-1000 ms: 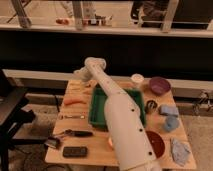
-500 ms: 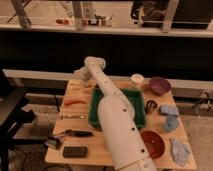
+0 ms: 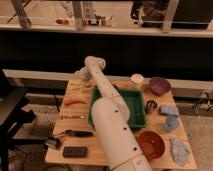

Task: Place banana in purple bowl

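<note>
The purple bowl point(image 3: 160, 85) stands at the back right of the wooden table point(image 3: 60, 150). A slim dull-yellow piece that looks like the banana point(image 3: 75, 88) lies at the back left, just beyond the orange carrot-like piece point(image 3: 75, 100). My white arm point(image 3: 112, 120) rises from the front, across the green tray point(image 3: 131, 102), to an elbow at the back left. The gripper point(image 3: 80, 75) hangs from that elbow, just above the back left edge of the table and close over the banana.
A red-orange bowl point(image 3: 151, 144) sits front right, with blue cloths point(image 3: 171, 123) beside it. A white cup point(image 3: 136, 78) stands at the back, left of the purple bowl. A dark can point(image 3: 151, 106) is right of the tray. Utensils point(image 3: 74, 133) and a black block point(image 3: 75, 151) lie front left.
The near part of my arm has swung left, showing more of the red-orange bowl. The elbow and gripper have stayed at the back left. No object has moved.
</note>
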You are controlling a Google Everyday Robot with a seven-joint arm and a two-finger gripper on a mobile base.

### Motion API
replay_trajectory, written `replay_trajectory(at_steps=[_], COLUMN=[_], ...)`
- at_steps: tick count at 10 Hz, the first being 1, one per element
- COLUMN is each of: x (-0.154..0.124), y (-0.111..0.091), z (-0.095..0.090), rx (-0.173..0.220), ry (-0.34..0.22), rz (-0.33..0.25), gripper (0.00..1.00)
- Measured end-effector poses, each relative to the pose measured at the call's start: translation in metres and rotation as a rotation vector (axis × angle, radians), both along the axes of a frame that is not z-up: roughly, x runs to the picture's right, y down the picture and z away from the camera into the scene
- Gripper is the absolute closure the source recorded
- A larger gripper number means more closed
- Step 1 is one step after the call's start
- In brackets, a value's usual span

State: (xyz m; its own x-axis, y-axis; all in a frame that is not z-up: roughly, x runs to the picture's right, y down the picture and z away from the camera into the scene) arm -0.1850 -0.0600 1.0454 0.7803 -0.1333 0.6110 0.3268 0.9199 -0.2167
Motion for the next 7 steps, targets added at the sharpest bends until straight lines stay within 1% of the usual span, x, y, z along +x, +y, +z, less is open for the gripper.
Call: replay_trajectory(at_steps=[1,3,5,6,7], x=[0.0,0.0006,0.0011,0.0015,0.0016], y=[0.0008,0.0024,0.003,0.0031,0.003], z=[0.0007,0.0025,0.0031,0.0033,0.0033], rx=[-0.007,-0.024,-0.029,-0.029,-0.029], ry=[-0.002,-0.007,-0.006,-0.006,-0.006], rz=[0.002,0.006,0.007,0.007,0.007], gripper=[0.2,0.27,0.27,0.3,0.35])
